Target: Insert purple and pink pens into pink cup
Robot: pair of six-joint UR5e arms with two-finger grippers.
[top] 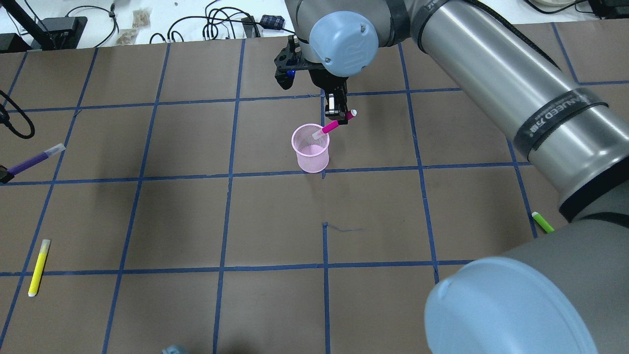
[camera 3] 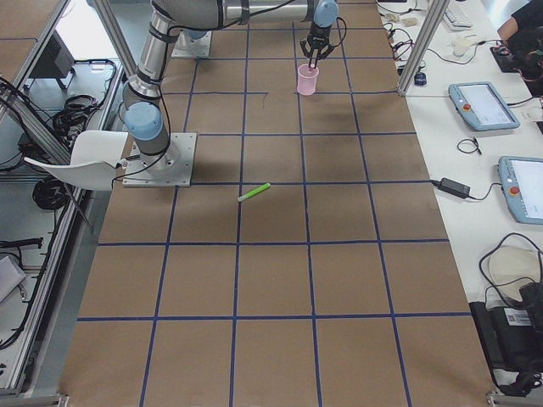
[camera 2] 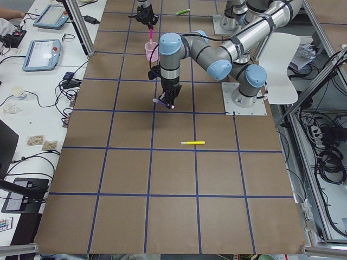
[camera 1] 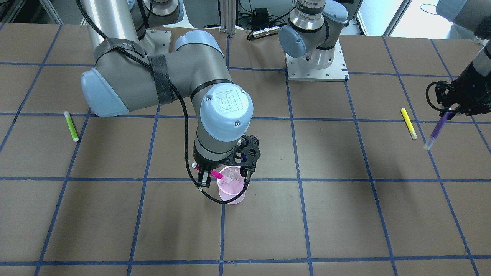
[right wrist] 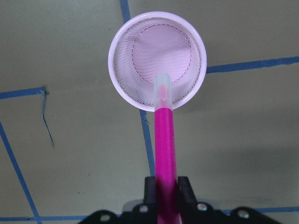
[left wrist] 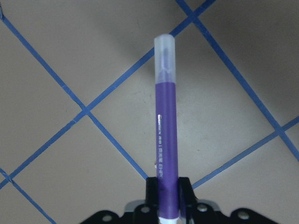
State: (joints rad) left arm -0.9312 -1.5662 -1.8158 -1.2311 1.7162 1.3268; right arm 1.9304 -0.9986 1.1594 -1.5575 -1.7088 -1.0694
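- Right gripper (right wrist: 164,190) clamps the pink pen (right wrist: 164,140), capped tip ahead of it over the near rim of the pink mesh cup (right wrist: 122,85) (possibly just inside).
- Left gripper (left wrist: 167,189) pinches the purple pen (left wrist: 166,135), well apart from the cup.

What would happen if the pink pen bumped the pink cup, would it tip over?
Probably it slides or tips easily: the pink cup is see-through mesh and empty, so likely light. Its base is narrower than its rim, so a rim knock from the pink pen could topple it.

Blue-gridded brown table (top: 275,221), pink mesh cup (top: 310,158), magenta pen (top: 330,128), purple pen (left wrist: 166,140).
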